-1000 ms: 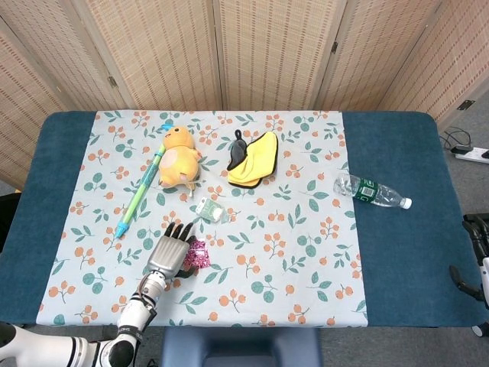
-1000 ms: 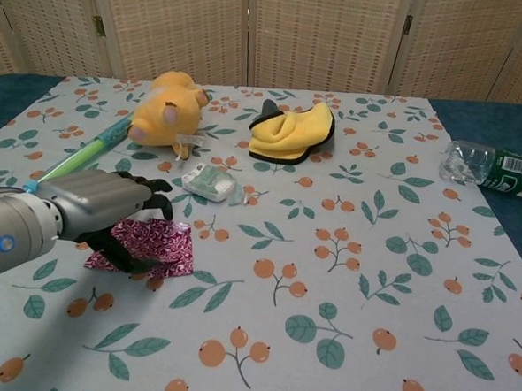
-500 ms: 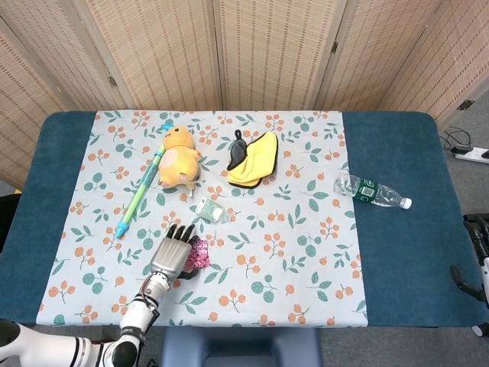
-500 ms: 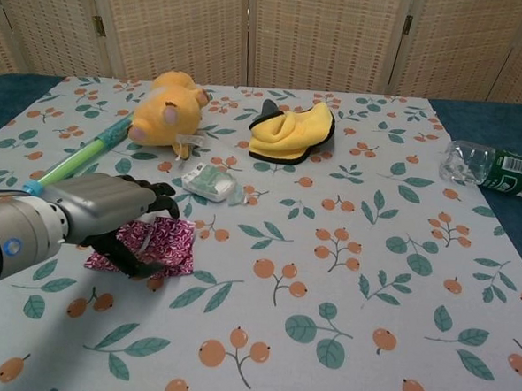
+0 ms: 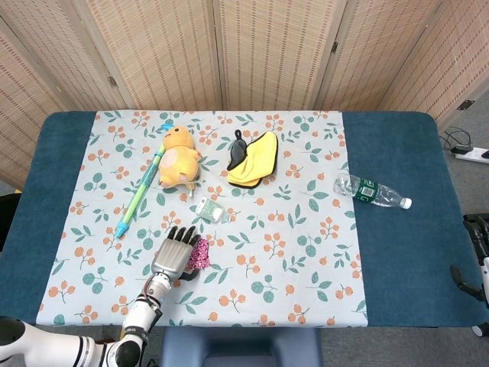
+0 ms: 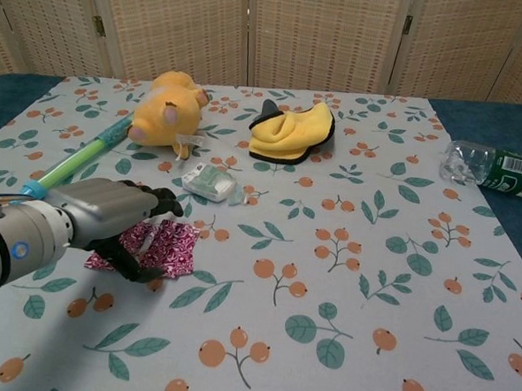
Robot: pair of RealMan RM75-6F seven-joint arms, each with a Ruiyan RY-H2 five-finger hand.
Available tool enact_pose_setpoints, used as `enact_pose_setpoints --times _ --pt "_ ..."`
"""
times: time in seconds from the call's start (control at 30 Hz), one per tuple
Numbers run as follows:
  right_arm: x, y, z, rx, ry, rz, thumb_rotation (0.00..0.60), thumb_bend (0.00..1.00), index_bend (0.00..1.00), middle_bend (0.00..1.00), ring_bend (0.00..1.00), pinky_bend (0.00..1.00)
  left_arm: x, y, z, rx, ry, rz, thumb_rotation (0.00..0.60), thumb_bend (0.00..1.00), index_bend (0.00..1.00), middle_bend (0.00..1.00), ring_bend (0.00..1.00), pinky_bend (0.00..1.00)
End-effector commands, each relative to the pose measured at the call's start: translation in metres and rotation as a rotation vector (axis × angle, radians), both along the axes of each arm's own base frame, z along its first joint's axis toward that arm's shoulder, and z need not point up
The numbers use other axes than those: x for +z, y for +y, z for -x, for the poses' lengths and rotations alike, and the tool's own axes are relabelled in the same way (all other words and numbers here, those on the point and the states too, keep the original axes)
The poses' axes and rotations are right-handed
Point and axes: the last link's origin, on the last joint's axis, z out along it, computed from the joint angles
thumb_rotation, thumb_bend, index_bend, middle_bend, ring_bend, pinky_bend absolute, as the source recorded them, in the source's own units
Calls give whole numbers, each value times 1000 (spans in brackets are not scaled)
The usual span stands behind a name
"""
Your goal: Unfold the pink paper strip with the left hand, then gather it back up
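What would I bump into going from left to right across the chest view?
Left hand on the pink paper, then small packet, yellow cloth, bottle. The pen and plush toy overlap others, so I skipped them.

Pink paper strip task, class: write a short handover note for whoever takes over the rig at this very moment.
Left hand: on the pink paper strip, fingers curled over its left part; a firm grip cannot be confirmed.
Right hand: only partly visible at the table's right edge, away from the work.
Strip: on the tablecloth, near the small packet, lying nearly flat.
Done: hand placed on the strip.
Left: finish gathering it up.
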Motion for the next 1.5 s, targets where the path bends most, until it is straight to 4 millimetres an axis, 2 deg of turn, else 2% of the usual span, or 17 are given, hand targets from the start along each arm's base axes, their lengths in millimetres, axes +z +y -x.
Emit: enact_pose_setpoints --times 0.03,0.2,0.33,0.5,0.67,0.8,0.97,1.5 --pt "0 0 0 -1 0 1 600 397 0 0 0 0 -1 -1 0 4 4 4 416 358 117 0 0 0" --pt "1 1 0 0 -1 4 600 397 0 0 0 0 0 -2 1 13 5 12 418 354 106 0 0 0" --pt "2 1 1 -1 -2 5 600 397 0 0 0 0 12 1 7 -8 -2 -17 418 353 108 0 0 0" --pt "1 0 0 5 -4 6 600 397 0 0 0 0 33 6 28 -17 2 -37 428 352 121 0 0 0" --pt "-1 0 -2 10 -6 2 600 397 0 0 0 0 44 6 49 -42 52 -15 464 352 128 0 0 0" --pt "-2 1 -4 17 -5 1 600 398 0 0 0 0 44 4 60 -43 65 5 495 352 116 0 0 0" --pt "-2 2 -5 19 -4 2 600 397 0 0 0 0 41 5 64 -54 71 15 520 353 93 0 0 0" --pt "-2 4 -6 12 -2 4 600 397 0 0 0 0 34 12 67 -44 79 26 533 352 114 0 0 0"
